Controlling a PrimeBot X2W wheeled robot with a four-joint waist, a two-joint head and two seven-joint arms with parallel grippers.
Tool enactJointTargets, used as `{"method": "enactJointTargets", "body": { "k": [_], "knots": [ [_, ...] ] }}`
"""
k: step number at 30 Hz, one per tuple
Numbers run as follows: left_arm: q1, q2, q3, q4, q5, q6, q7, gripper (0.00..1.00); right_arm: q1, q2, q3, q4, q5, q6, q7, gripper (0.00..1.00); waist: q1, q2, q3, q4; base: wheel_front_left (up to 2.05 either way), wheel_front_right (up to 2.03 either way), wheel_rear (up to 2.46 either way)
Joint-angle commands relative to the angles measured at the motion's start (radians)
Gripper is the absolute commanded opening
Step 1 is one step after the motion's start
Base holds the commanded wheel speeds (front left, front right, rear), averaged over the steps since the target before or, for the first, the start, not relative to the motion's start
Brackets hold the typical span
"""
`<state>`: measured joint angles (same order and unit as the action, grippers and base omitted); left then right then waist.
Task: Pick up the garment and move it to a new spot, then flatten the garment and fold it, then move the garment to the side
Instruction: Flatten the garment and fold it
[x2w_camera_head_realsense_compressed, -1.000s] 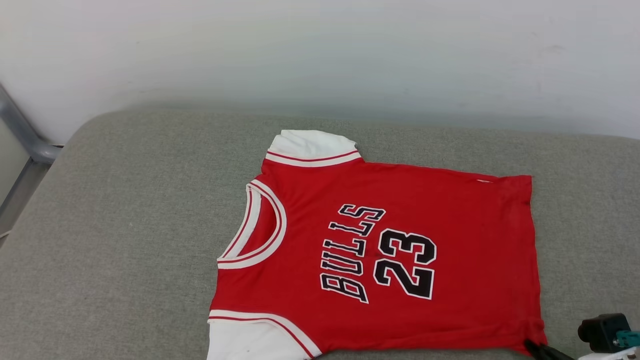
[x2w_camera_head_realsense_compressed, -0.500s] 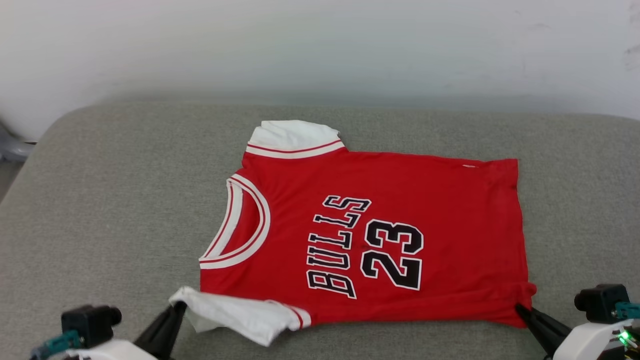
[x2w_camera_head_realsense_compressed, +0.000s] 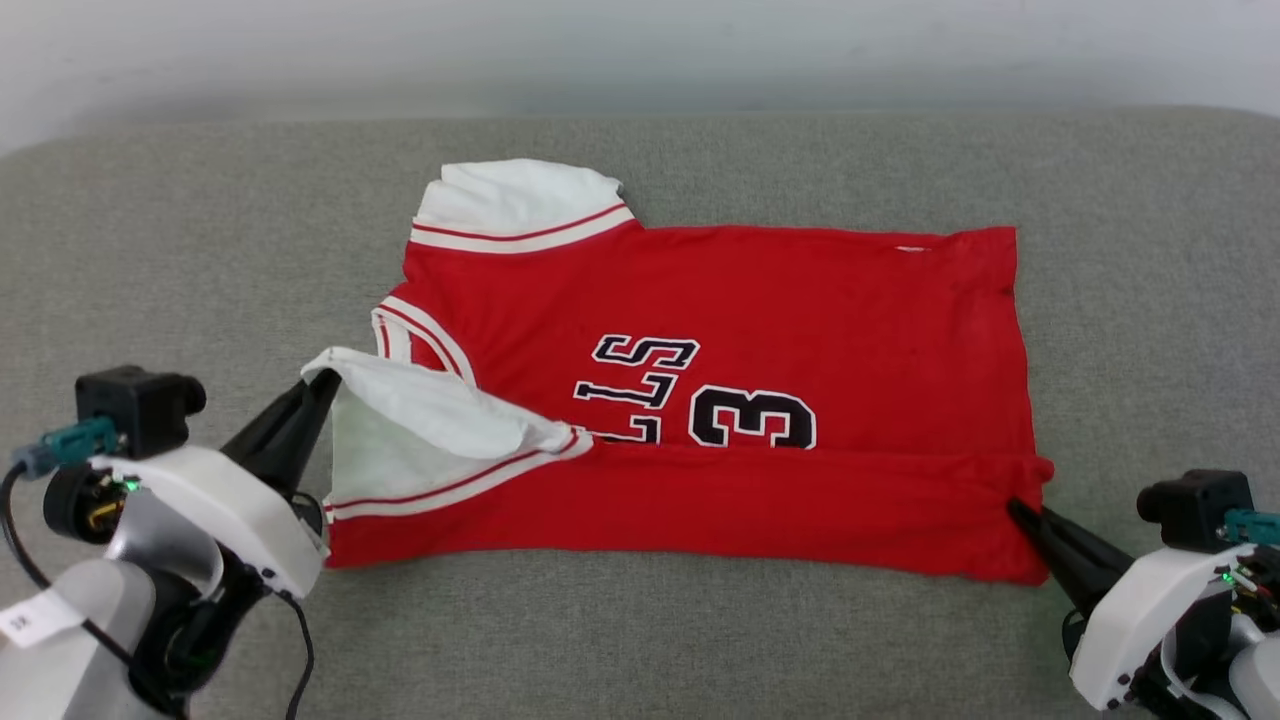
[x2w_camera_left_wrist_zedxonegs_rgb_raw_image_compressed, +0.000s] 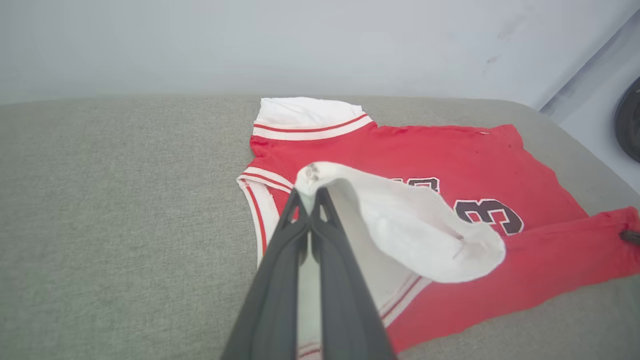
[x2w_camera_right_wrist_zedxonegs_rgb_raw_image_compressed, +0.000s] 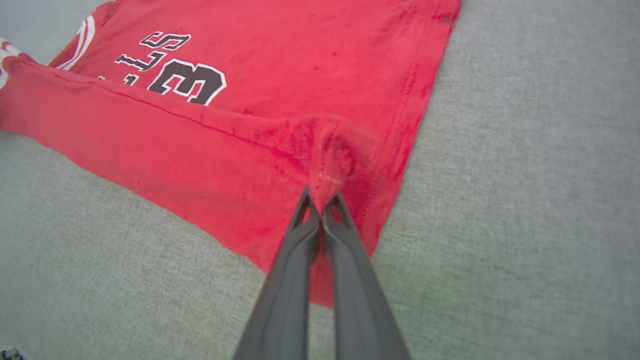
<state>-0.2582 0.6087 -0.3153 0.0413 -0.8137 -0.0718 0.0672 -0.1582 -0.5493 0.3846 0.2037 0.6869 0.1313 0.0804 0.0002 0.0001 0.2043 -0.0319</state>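
The left gripper (x2w_camera_head_realsense_compressed: 322, 385) and the right gripper (x2w_camera_head_realsense_compressed: 1018, 508) look alike: two long fingers (x2w_camera_left_wrist_zedxonegs_rgb_raw_image_compressed: 280, 280) of matte charcoal plastic, each tapering to a slim tip with a small triangular cut-out just behind it. Each pair springs from a glossy white shell (x2w_camera_head_realsense_compressed: 215, 510). On the shell sits a boxy black camera block (x2w_camera_head_realsense_compressed: 135, 405) with a teal plug (x2w_camera_head_realsense_compressed: 75, 440) at its side (the right arm's twin plug shows too). A thin black cable (x2w_camera_head_realsense_compressed: 304, 645) loops below the left shell, a tiny green light (x2w_camera_head_realsense_compressed: 130, 485) glows by the wrist, and a white tag (x2w_camera_head_realsense_compressed: 35, 620) with dark print sticks to the silver-grey forearm (x2w_camera_head_realsense_compressed: 60, 660).
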Motion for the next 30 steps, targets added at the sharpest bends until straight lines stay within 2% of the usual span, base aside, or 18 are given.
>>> {"method": "enactJointTargets", "body": {
  "k": [1,14,19,28,29,30],
  "knots": [
    [-0.039,0.004,-0.008,0.020,0.010,-0.009,0.010,0.00,-0.030,0.003,0.006,0.002,0.001,-0.001,-0.004,0.00,-0.0002,-0.0001,0.038,-0.019,0.00,0.00,0.00],
    [-0.240,-0.050,-0.079,0.304,0.046,-0.043,-0.012,0.00,-0.159,0.012,0.057,0.078,-0.026,-0.001,-0.027,0.00,-0.0002,-0.0001,0.142,-0.038,0.00,0.00,0.00],
    [-0.273,-0.073,-0.118,0.421,0.045,-0.053,-0.035,0.00,-0.169,0.019,0.076,0.108,-0.031,-0.001,-0.030,0.00,-0.0002,-0.0001,0.154,-0.039,0.00,0.00,0.00],
    [-0.319,-0.092,-0.175,0.539,0.044,-0.057,-0.085,0.00,-0.168,0.030,0.089,0.124,-0.024,-0.001,-0.039,0.00,-0.0002,-0.0001,0.139,-0.038,0.00,0.00,0.00],
    [-0.325,-0.094,-0.176,0.553,0.043,-0.057,-0.093,0.00,-0.166,0.031,0.087,0.125,-0.023,-0.001,-0.040,0.13,-0.0002,-0.0001,0.133,-0.037,0.00,0.00,0.00],
    [-0.330,-0.094,-0.180,0.564,0.049,-0.057,-0.100,0.39,-0.165,0.033,0.084,0.124,-0.022,-0.001,-0.043,0.41,-0.0002,-0.0001,0.126,-0.036,0.00,0.00,0.00]
  ]
}}
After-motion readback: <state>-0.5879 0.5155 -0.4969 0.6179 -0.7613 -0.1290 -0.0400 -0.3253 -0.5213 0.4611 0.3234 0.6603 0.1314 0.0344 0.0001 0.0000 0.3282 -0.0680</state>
